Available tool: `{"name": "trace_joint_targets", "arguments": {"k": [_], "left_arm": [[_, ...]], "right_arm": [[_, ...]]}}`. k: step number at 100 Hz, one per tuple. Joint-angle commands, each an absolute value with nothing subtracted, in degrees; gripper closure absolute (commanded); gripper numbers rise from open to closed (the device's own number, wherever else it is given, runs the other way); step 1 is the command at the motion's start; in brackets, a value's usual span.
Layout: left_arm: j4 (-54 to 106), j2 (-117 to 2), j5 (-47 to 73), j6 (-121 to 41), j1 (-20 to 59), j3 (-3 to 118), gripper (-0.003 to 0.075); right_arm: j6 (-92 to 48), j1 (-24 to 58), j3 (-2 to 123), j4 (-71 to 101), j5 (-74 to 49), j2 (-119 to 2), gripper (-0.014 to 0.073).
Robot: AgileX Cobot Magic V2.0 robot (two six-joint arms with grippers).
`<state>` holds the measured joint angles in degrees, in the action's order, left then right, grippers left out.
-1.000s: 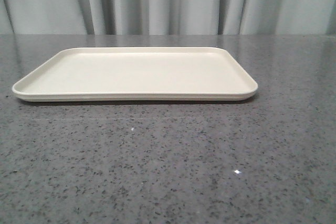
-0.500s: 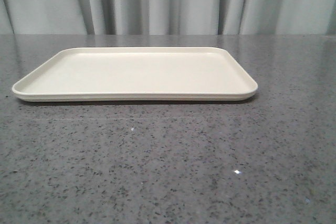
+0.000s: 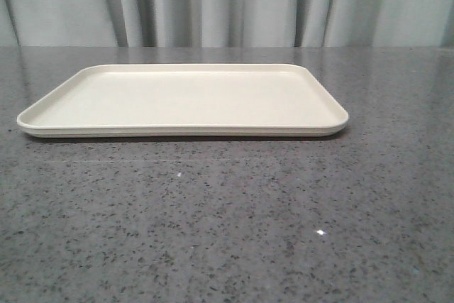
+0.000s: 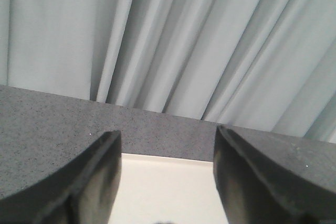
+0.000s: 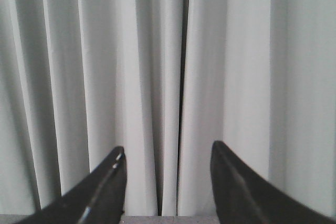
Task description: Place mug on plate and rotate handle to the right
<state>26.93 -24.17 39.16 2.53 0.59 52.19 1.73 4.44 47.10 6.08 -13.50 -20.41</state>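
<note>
Front view: plate [image 3: 183, 98] sits flat on the grey speckled table [image 3: 227, 218], long side across the view, in the far half of the tabletop with bare table on all sides of it. Nothing on the plate. Pale pleated curtain [image 3: 227, 3] hangs behind the far table edge. Mug and handle don't show in any view, so can't say where they are. Neither arm shows in the front view. Left wrist view: left gripper [image 4: 167, 182] has its jaws spread wide, nothing between them, only a bare stretch of plate [image 4: 163, 190] and a strip of table [image 4: 47, 124] visible through the gap; curtain [image 4: 173, 40] fills the rest. A small dark shape sits at the very edge of that view between the fingers, too cropped to identify. Can't tell whether this gripper is above the plate or just in front of it. Right wrist view: right gripper [image 5: 168, 187] also spread wide and holding nothing, pointed at the curtain [image 5: 157, 66], with only a thin sliver of table [image 5: 168, 220] between the fingers.
</note>
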Motion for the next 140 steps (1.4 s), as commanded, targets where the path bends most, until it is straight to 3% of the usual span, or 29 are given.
{"name": "trace_joint_targets", "arguments": {"k": [1, 38, 61, 109, 140], "left_arm": [[28.8, -25.2, 34.9, 2.4, 0.6, 53.9, 0.0335], [29.6, -25.5, 36.5, 2.4, 0.6, 54.7, 0.0335], [28.9, -31.4, 42.7, 2.4, 0.6, 62.5, 0.0335], [6.6, -45.0, 61.6, 2.4, 0.5, 83.7, 0.0335], [-5.9, -50.3, 72.5, 2.4, 0.5, 85.0, 0.0335]], "right_arm": [[1.3, 4.5, 48.8, 5.9, -9.8, -21.3, 0.0209], [1.3, 4.5, 48.8, 3.4, -10.0, -21.3, 0.0209], [1.3, 4.5, 48.8, 1.8, -9.7, -21.4, 0.0209], [1.3, 4.5, 53.8, -1.3, -14.4, -24.2, 0.0209], [1.3, 4.5, 66.2, -3.4, -22.6, -33.4, 0.0209]]}}
